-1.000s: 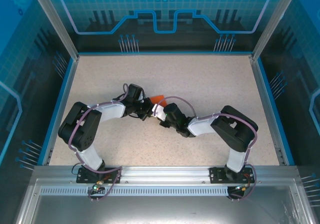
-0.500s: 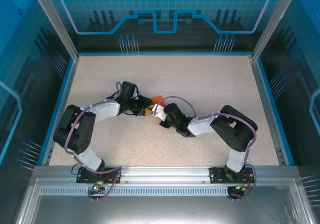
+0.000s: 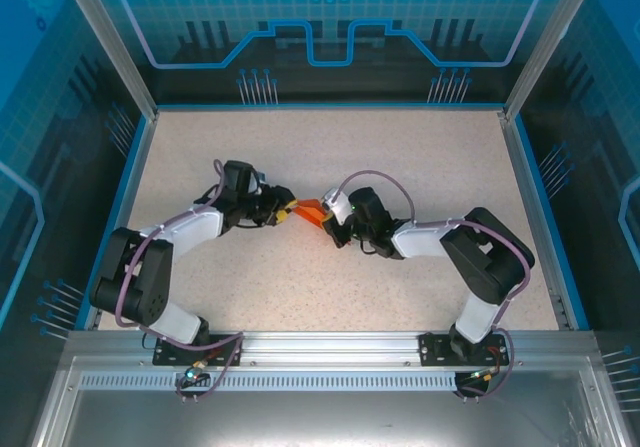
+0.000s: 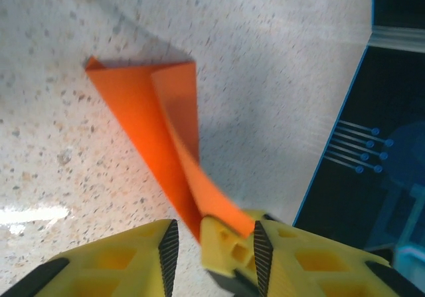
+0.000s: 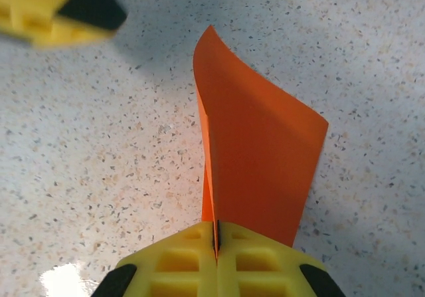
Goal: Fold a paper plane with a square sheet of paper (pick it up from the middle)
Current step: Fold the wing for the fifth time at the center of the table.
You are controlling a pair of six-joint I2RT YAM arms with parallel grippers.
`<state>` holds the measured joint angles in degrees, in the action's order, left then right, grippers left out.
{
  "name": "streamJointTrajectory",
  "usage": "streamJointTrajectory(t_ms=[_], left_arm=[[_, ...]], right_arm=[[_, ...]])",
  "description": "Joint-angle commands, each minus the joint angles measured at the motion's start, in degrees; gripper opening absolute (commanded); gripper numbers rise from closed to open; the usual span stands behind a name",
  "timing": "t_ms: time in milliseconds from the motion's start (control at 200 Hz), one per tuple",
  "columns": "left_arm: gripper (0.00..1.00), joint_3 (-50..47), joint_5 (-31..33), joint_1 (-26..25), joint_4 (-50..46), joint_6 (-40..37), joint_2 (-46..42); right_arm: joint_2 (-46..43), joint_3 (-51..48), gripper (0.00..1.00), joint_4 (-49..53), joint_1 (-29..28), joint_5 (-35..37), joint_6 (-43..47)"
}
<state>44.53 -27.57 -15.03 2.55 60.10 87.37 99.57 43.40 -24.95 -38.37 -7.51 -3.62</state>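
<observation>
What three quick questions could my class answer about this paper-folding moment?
1. True or false: the right end effector is shut on the orange paper.
2. Which has its jaws apart? A. left end effector B. right end effector
3. Short answer: is the orange paper lying flat or folded along a crease?

Key: 1 true; 2 A; 3 folded.

The left arm (image 3: 190,229) and right arm (image 3: 430,239) have white and black links, looping purple cables; the left gripper (image 4: 214,244) and right gripper (image 5: 216,234), yellow latticed fingers, black pads.
</observation>
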Motion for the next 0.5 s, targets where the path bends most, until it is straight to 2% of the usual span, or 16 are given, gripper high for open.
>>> streamJointTrajectory(t_ms=[0,180,495], left_arm=[[0.34,-2.6,-2.1,-2.46,7.06,0.54,0.4],[0.29,-6.09,-2.06,-5.22,14.47,2.55,2.72],[0.25,-8.62,-1.53,-6.46,18.3,2.56,5.71]], right_arm=[[-0.11,-0.51,0.05,-0.81,1.97,-8.93,-7.76],[1.82,0.38,0.06,-1.21,3.74,-14.47,-11.83],[7.0,3.01,0.07,-1.11,3.96,-20.47,-16.8]])
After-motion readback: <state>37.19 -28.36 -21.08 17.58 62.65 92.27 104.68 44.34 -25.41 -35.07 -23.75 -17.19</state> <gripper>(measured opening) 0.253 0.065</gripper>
